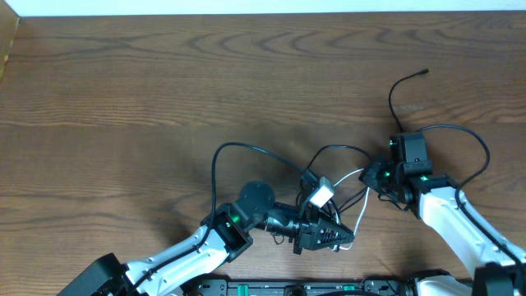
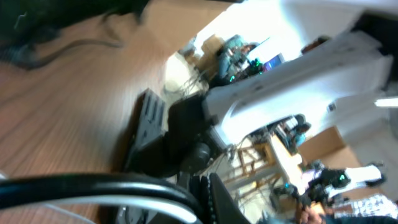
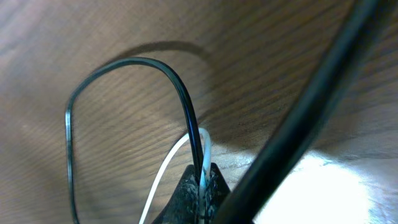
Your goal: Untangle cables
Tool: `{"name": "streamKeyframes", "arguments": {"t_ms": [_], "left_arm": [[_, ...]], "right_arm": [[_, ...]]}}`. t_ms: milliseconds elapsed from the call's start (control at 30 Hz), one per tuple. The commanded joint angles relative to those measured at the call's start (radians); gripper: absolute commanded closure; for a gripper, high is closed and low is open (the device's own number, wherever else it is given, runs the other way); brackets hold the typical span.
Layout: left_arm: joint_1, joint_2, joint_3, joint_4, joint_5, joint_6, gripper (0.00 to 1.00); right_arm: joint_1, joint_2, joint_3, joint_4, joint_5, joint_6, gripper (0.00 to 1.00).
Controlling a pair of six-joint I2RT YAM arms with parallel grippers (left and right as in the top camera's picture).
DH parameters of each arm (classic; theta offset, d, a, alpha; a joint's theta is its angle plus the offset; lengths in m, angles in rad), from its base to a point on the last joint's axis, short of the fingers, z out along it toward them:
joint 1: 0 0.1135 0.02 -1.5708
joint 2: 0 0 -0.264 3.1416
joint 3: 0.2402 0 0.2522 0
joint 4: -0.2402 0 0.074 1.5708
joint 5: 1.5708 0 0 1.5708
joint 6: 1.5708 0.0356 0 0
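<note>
**Condition.** The cables (image 1: 329,150) lie knotted near the middle of the desk's (image 1: 123,99) near edge, between the two arms. The white cable (image 1: 362,210) runs from the knot towards the near edge. A black cable (image 1: 215,168) loops out to the left. Another black end with a small plug (image 1: 424,72) trails off towards the far right. A white block (image 1: 322,195), part of the left tool, sits above the knot.

**Tools.** The right tool (image 1: 376,178) is clenched. Its wrist view shows the white cable and one black cable pinched together between the fingertips (image 3: 198,186). The left tool (image 1: 327,236) is also clenched, raised at the knot's near side. Its wrist view is blurred, but a black and a white strand run right into it, so I judge it to be grasping them.

**Step in hand.** Both arms hold the bundle at points near each other, and the strands are not yet separated. I judge the task to be at an early stage.

**Next move.** The two grips need to be drawn apart gently to open the crossing. The right tool holds two strands at once, so one must be let go before either will come free.

**Risk.** Pulling hard could tighten the knot.
</note>
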Motion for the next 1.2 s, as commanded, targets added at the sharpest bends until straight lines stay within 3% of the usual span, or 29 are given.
{"name": "streamKeyframes", "arguments": {"t_ms": [0, 167, 467, 533, 600, 633, 667, 700, 900, 1033, 1167], "left_arm": [[0.003, -0.001, 0.010, 0.128, 0.029, -0.098, 0.92], [0.004, -0.001, 0.010, 0.171, -0.011, -0.103, 0.92], [0.085, -0.001, 0.010, -0.187, -0.115, -0.108, 0.93], [0.119, -0.001, 0.010, -0.252, -0.114, -0.135, 0.92], [0.155, -0.001, 0.010, -0.307, -0.113, -0.167, 0.92], [0.173, -0.001, 0.010, -0.328, -0.110, -0.186, 0.92], [0.191, -0.001, 0.010, -0.343, -0.105, -0.207, 0.92], [0.207, -0.001, 0.010, -0.349, -0.092, -0.225, 0.92], [0.300, -0.001, 0.010, -0.348, 0.099, -0.254, 0.92], [0.333, -0.001, 0.010, -0.344, 0.237, -0.082, 0.93], [0.347, -0.001, 0.010, -0.342, 0.316, 0.054, 0.92]], "right_arm": [[0.008, 0.048, 0.004, 0.014, -0.022, 0.008, 0.99], [0.008, 0.112, 0.004, 0.037, -0.029, 0.009, 0.99], [0.009, 0.121, 0.004, 0.040, -0.053, 0.008, 0.94], [0.008, 0.121, 0.004, 0.041, -0.076, 0.008, 0.84], [0.008, 0.121, 0.004, 0.044, -0.082, 0.002, 0.65], [0.008, 0.121, 0.004, 0.047, -0.087, -0.010, 0.54], [0.005, 0.121, 0.004, 0.048, -0.103, -0.027, 0.34], [0.002, 0.119, 0.005, 0.047, -0.127, -0.040, 0.26], [-0.082, 0.034, 0.058, -0.025, -0.497, -0.356, 0.17], [-0.111, -0.042, 0.071, -0.096, -0.696, -0.539, 0.09], [-0.108, -0.073, 0.071, -0.194, -0.773, -0.637, 0.04]]}}
